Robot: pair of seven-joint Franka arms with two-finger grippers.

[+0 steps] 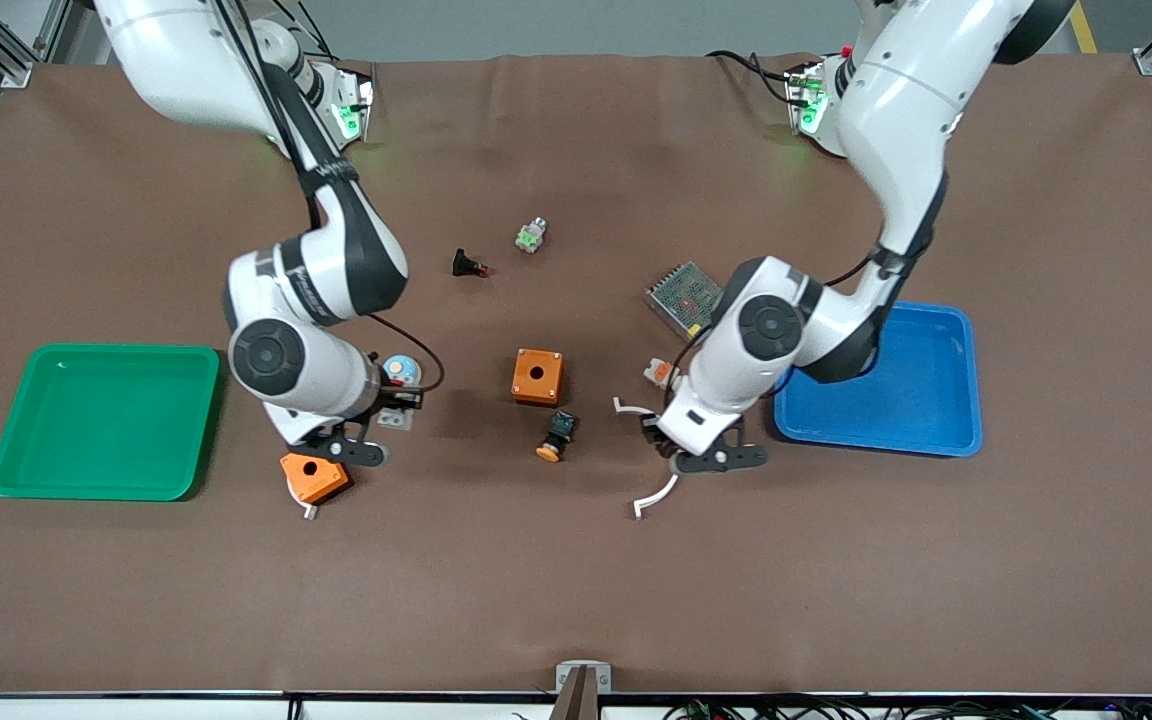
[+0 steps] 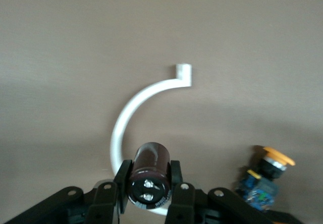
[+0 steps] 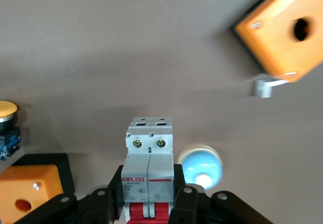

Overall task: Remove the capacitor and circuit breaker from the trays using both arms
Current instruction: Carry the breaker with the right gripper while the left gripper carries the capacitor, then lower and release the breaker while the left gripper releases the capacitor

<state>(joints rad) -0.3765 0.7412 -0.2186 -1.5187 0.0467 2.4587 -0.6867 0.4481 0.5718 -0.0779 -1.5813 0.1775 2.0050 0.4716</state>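
The breaker (image 3: 149, 158), a white block with a red lever end, is clamped between the fingers of my right gripper (image 3: 149, 184). In the front view this gripper (image 1: 398, 408) is well above the table, beside a small blue round part (image 1: 401, 370). The capacitor (image 2: 149, 176), a dark cylinder with two terminals on its end, is clamped in my left gripper (image 2: 149, 179). In the front view that gripper (image 1: 652, 432) is over a white curved strip (image 2: 128, 123), between the blue tray (image 1: 886, 395) and a push button with an orange cap (image 1: 558, 437).
A green tray (image 1: 106, 420) lies at the right arm's end. One orange box (image 1: 537, 376) sits mid-table, another (image 1: 314, 477) beside the right gripper. A black red-tipped switch (image 1: 469, 265), a green-white button (image 1: 532, 235), a mesh-covered unit (image 1: 684, 297) and a white-orange button (image 1: 658, 373) lie around.
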